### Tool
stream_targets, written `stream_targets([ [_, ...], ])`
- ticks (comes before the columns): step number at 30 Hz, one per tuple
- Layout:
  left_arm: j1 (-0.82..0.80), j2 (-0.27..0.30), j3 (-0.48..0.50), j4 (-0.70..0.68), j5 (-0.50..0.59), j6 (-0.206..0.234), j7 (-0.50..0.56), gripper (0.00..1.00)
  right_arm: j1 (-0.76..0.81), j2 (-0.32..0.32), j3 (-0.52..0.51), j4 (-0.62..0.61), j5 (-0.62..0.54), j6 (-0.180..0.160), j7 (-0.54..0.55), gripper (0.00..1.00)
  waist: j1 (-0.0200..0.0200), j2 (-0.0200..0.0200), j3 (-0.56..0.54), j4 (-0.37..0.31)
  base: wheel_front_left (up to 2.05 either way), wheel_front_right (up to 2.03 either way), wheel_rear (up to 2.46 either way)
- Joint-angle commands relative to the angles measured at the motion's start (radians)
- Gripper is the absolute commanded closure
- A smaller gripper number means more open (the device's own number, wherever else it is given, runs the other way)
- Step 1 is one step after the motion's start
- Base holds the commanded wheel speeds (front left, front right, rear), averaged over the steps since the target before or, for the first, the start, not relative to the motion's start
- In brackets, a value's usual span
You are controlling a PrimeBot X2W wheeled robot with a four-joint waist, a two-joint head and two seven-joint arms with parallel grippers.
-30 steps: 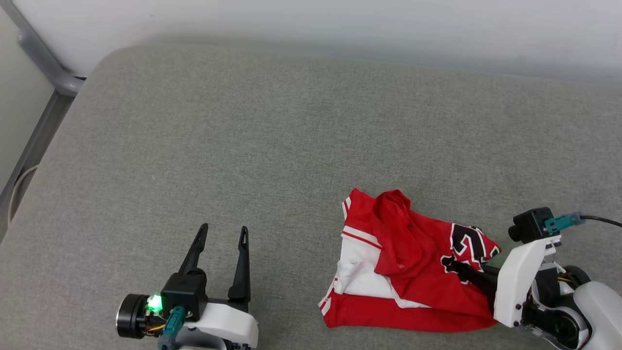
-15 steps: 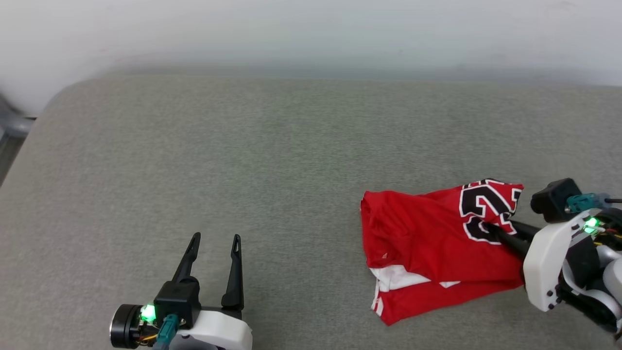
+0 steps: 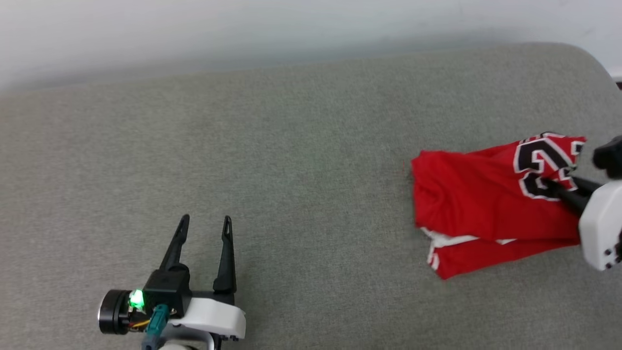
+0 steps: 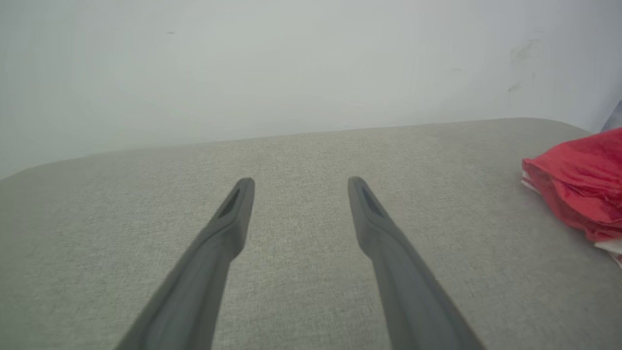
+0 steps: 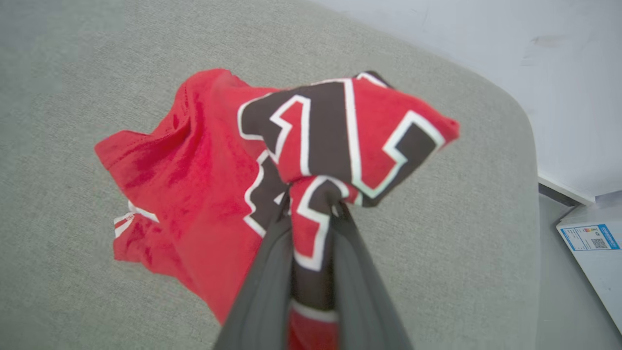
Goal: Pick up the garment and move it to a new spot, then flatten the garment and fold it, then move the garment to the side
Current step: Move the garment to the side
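Note:
The garment [image 3: 481, 204] is a bunched red jersey with black lettering outlined in white and a strip of white trim along its lower fold. It lies at the right of the grey cushion. My right gripper [image 3: 546, 183] is shut on a fold of its lettered part, at the right edge of the head view. In the right wrist view the garment [image 5: 204, 165] trails away from my right gripper [image 5: 311, 206], pinched between both fingers. My left gripper [image 3: 205, 223] stands open over bare cushion at the lower left, well apart from it. The left wrist view shows my left gripper [image 4: 299, 182] empty and the garment [image 4: 578, 182] at its right edge.
The grey cushion [image 3: 272, 160] spreads wide to the left and middle, with a pale wall [image 3: 243, 29] behind it. Its rounded right corner [image 5: 505, 112] drops to a floor holding a white labelled box [image 5: 595, 257].
The right gripper has dragged the garment rightward and further back across the cushion. The head camera has turned right, so the left rail left the view. The left gripper stayed open.

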Motion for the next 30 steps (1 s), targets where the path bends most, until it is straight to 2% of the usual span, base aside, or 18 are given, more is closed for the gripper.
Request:
stream_targets([
  [1, -0.019, 0.004, 0.004, -0.009, 0.007, -0.001, -0.005, 0.00, -0.027, -0.016, -0.017, 0.014, 0.005, -0.002, 0.001, 1.00, 0.0000, 0.0000, 0.043, -0.030, 0.00, 0.00, 0.00],
  [8, -0.083, 0.023, 0.008, -0.043, 0.029, -0.014, -0.005, 0.00, -0.093, -0.090, -0.098, 0.151, -0.033, -0.002, -0.003, 1.00, 0.0000, 0.0000, 0.159, -0.037, 0.00, 0.00, 0.00],
  [15, -0.154, 0.033, -0.002, -0.079, 0.045, -0.017, -0.005, 0.00, -0.179, -0.127, -0.181, 0.348, -0.104, -0.002, -0.021, 1.00, 0.0000, 0.0000, 0.269, -0.012, 0.00, 0.00, 0.00],
  [20, -0.183, 0.039, -0.012, -0.097, 0.053, -0.013, -0.005, 0.00, -0.251, -0.106, -0.241, 0.466, -0.140, -0.002, -0.047, 1.00, 0.0000, 0.0000, 0.323, 0.004, 0.00, 0.00, 0.00],
  [30, -0.198, 0.043, -0.017, -0.097, 0.050, -0.001, -0.005, 0.00, -0.332, -0.054, -0.297, 0.625, -0.214, -0.002, -0.077, 1.00, 0.0000, 0.0000, 0.341, 0.019, 0.00, 0.00, 0.00],
])
